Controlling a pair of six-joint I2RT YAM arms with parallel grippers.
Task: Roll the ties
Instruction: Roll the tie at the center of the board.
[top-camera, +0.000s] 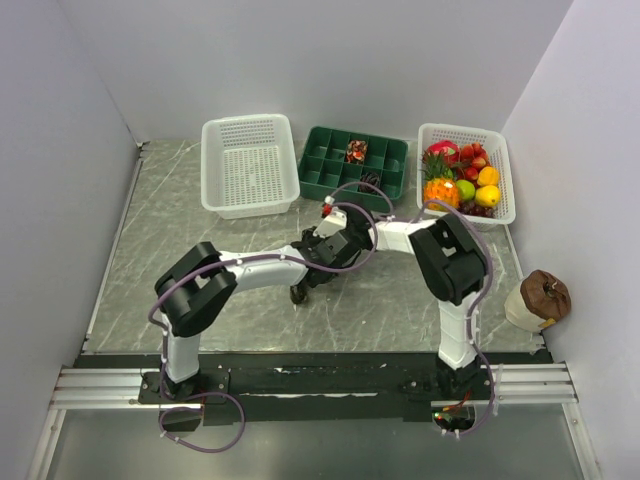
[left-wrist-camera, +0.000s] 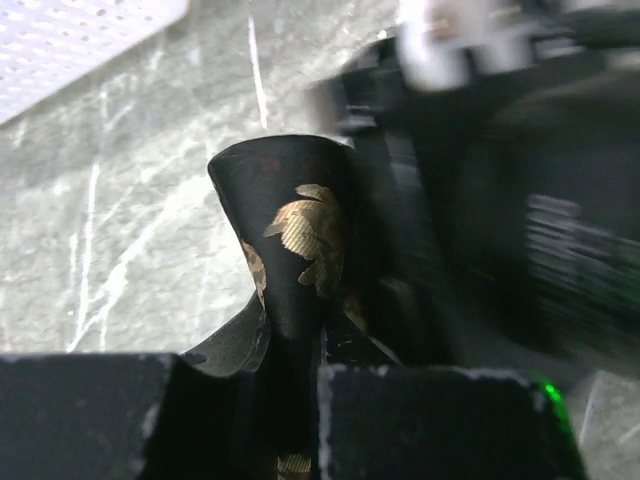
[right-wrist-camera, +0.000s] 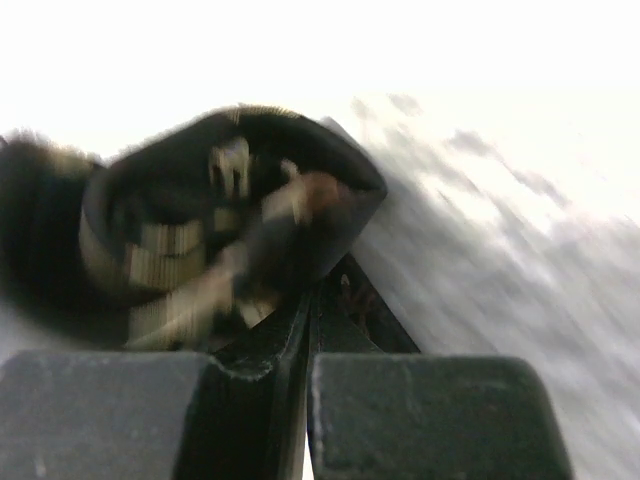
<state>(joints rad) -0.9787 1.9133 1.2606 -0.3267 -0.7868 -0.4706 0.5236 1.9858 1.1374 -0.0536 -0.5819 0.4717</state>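
Near the middle of the desk (top-camera: 180, 240), the left tool (left-wrist-camera: 248, 372) is clamped on the tie (left-wrist-camera: 295, 230) — its black, tan-leafed fold rises just beyond the fingertips. The right tool (right-wrist-camera: 306, 365), jaws nearly together, pinches the same tie's blurred coil at its tips.

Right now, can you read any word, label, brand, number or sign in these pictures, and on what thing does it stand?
No text can be read in any view.
Pale marks on the right arm, left wrist view: too blurred to read.
Tan shapes on the black tie: a leaf pattern, not letters.
White basket, green compartment tray, fruit basket: no label visible.
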